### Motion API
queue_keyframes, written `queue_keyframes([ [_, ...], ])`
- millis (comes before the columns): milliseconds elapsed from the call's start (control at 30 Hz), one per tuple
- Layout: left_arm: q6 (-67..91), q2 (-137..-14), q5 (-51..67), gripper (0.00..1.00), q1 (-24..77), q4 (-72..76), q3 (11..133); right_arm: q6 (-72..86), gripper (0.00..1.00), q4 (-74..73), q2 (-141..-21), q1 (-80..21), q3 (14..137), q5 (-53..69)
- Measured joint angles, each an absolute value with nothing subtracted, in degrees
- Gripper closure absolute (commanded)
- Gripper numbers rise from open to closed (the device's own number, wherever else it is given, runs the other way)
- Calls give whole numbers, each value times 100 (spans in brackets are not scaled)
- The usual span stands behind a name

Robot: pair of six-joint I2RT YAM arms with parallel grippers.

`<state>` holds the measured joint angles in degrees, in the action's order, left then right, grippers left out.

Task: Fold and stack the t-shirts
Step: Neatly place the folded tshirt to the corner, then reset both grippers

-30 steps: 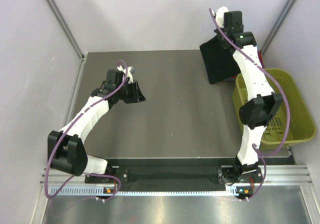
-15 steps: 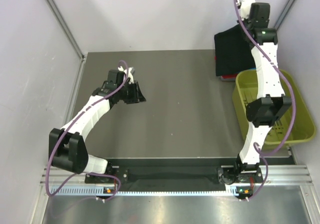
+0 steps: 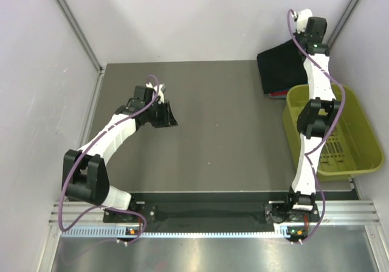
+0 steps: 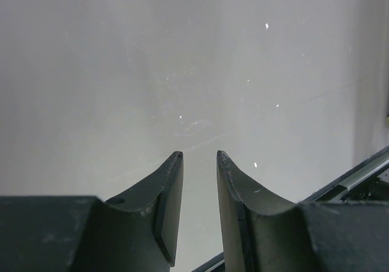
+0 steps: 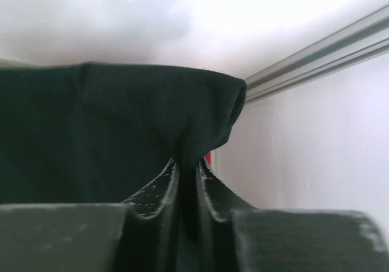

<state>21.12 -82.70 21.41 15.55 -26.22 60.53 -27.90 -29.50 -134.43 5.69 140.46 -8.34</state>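
Observation:
A folded black t-shirt (image 3: pixel 281 70) lies at the table's far right corner, on top of a red one whose edge (image 3: pixel 279 93) shows beneath it. My right gripper (image 3: pixel 304 41) reaches over that corner and is shut on the black shirt's cloth (image 5: pixel 121 132); a sliver of red (image 5: pixel 208 158) shows beside the fingers. My left gripper (image 3: pixel 172 117) hovers over the bare table at left of centre, its jaws slightly apart and empty (image 4: pixel 199 158). No blue shirt shows.
An olive-green plastic basket (image 3: pixel 358 132) stands at the right edge, just in front of the shirt stack. White walls and metal frame posts close in the table on the left, back and right.
My right gripper has carried the black shirt from mid-air back and right, into the far right corner over the red one. My left arm has barely moved.

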Motion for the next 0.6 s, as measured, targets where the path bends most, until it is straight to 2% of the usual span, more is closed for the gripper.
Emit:
queue_keyframes([
  [33, 2104, -8285, 2130, 66, 1559, -2628, 6053, -2759, 72, -2805, -13598, 639, 14129, -836],
  [100, 2097, -8307, 2093, 66, 1564, -2650, 6053, -2700, 69, -2528, -13802, 729, 14191, -871],
  [133, 2091, -8311, 2075, 65, 1564, -2665, 6053, -2676, 62, -2405, -13858, 770, 14199, -921],
  [333, 2080, -8329, 2025, 64, 1592, -2698, 6053, -2322, 52, -1839, -13863, 893, 14219, -1107],
  [500, 2058, -8322, 2027, 63, 1632, -2705, 6053, -1802, 28, -1865, -13345, 891, 13782, -1273],
  [533, 2051, -8315, 2027, 63, 1634, -2703, 6053, -1675, 18, -1955, -13137, 886, 13618, -1284],
  [600, 2034, -8256, 2027, 62, 1638, -2700, 6053, -1382, 7, -2110, -12623, 847, 13194, -1280],
])
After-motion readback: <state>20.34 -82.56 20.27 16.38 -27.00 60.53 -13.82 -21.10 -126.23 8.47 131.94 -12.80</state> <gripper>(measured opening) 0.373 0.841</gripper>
